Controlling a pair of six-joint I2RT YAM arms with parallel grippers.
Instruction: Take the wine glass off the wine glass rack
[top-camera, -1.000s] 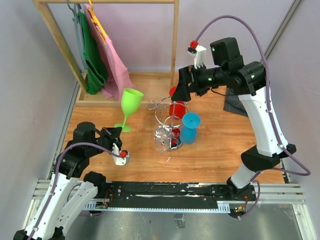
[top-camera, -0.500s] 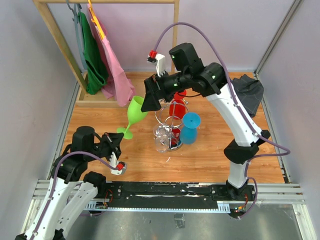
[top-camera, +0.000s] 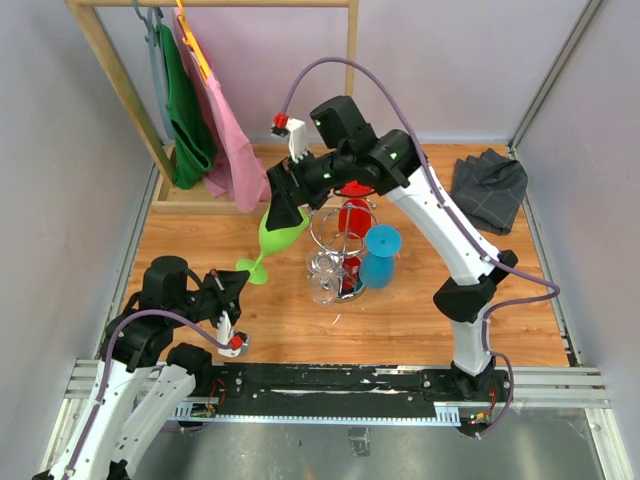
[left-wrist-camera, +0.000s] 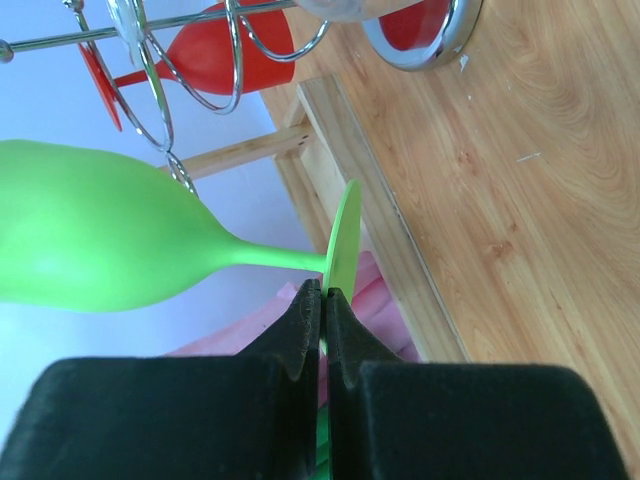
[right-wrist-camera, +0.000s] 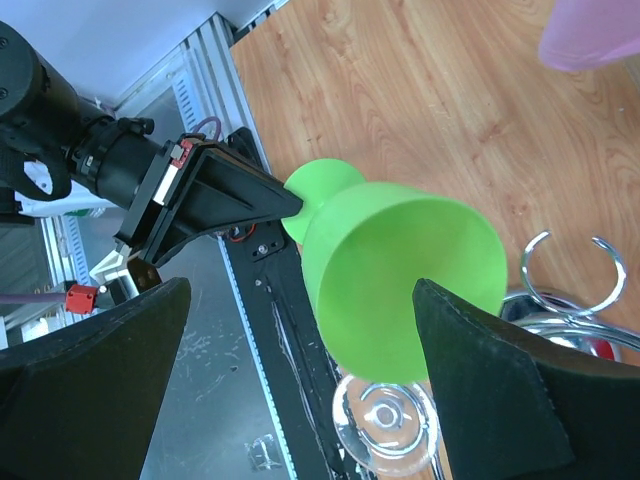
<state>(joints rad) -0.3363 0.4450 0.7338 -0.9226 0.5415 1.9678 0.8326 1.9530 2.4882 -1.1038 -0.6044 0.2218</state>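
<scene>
Green glass: the lime-green plastic wine glass is clear of the rack. It hangs tilted in the air just left of it, bowl up and toward the rack, foot down and toward the left arm.
Rack: the small chrome wire wine glass rack, with a round shiny base and curled loop arms, stands mid-table. A red plastic wine glass, a blue plastic wine glass and a clear wine glass are among its loops.
Left gripper: the left gripper is pinched tight on the rim of the green glass's flat foot, with the stem running away from it to the bowl.
Right gripper: the right gripper is spread wide, one finger on each side of the green bowl and not touching it.
Step in hand: removal looks done for the green glass. This reads as a handover or a steadying grasp on the bowl.
Next move: it likely calls for the right fingers to close gently around the bowl, square to it, before the left lets go. The thin foot hold looks easy to twist.
Surroundings: a wooden tabletop, a tall wooden clothes rail with green and pink garments, and a folded dark grey cloth at the far right.
Writing: no brand, label or text can be read.
</scene>
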